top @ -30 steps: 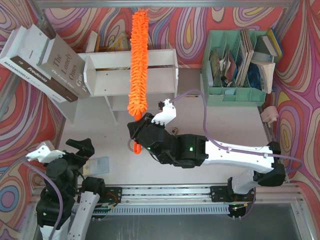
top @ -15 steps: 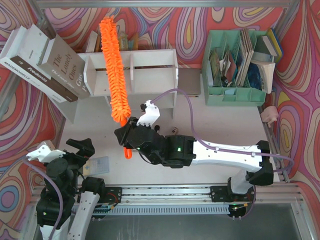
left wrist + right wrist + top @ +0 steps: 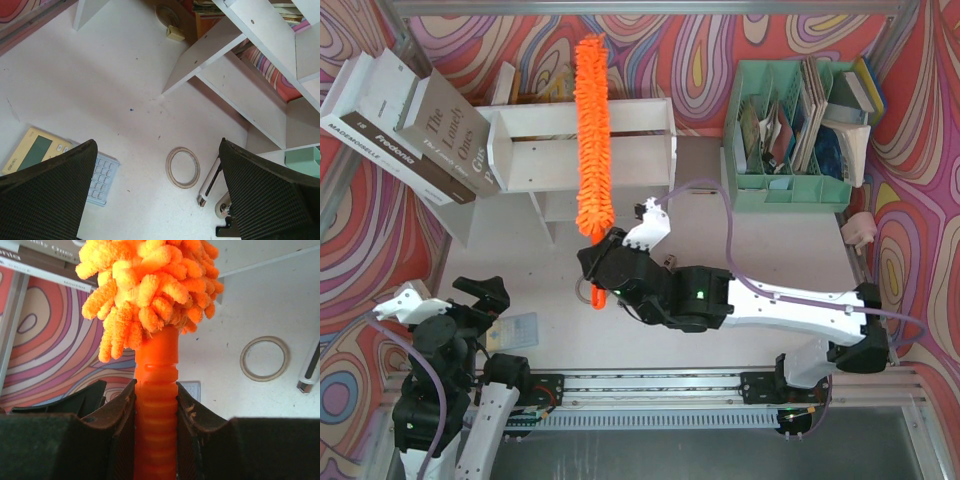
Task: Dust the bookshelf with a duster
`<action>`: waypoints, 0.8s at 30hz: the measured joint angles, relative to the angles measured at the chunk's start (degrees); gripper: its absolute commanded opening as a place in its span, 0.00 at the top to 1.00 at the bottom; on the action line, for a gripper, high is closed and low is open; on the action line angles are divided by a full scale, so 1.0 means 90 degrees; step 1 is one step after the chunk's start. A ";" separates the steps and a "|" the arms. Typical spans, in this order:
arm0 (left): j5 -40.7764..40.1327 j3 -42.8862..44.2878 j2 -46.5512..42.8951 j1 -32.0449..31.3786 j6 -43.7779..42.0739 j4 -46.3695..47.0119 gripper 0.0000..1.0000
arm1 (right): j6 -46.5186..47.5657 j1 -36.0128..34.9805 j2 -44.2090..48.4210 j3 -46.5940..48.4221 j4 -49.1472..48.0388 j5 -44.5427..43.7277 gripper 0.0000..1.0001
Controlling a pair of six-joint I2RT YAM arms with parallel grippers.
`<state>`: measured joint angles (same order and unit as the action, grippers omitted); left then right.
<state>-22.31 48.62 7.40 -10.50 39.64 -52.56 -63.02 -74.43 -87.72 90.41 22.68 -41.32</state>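
Clamping the duster (image 3: 592, 130) by its ribbed handle in the right gripper (image 3: 155, 405), fingers hiding the handle's middle; stretching the fluffy length over the bookshelf's (image 3: 640, 150) middle, covering the divider, contact being unclear; holding the left gripper (image 3: 157, 165) spread wide, empty, fingers partly cropped.

"The Lonely Ones" on book (image 3: 452, 132)

Right arm (image 3: 790, 305): white link shells between black joint housings, a small green light (image 3: 701, 294), and a lilac cable (image 3: 728, 240) alongside. Left arm (image 3: 440, 370): the same black and white. Left gripper (image 3: 157, 145) fingers (image 3: 50, 195) are black and finely woven.
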 measured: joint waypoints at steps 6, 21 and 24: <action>0.0000 0.0000 0.0000 0.0000 0.0000 0.0000 0.02 | -0.0335 0.0007 0.0551 -0.0427 0.0265 -0.0459 1.00; 0.0000 0.0000 0.0000 0.0000 0.0000 0.0000 0.02 | 0.0330 0.0027 0.0665 -0.0731 -0.0782 -0.0172 1.00; 0.0002 0.0000 0.0000 0.0000 0.0000 0.0000 0.02 | 0.0527 0.0027 0.0430 -0.0556 -0.0906 0.0102 1.00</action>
<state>-22.28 48.62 7.40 -10.50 39.64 -52.56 -58.28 -74.19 -83.85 85.41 14.52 -40.40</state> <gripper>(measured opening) 0.983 0.336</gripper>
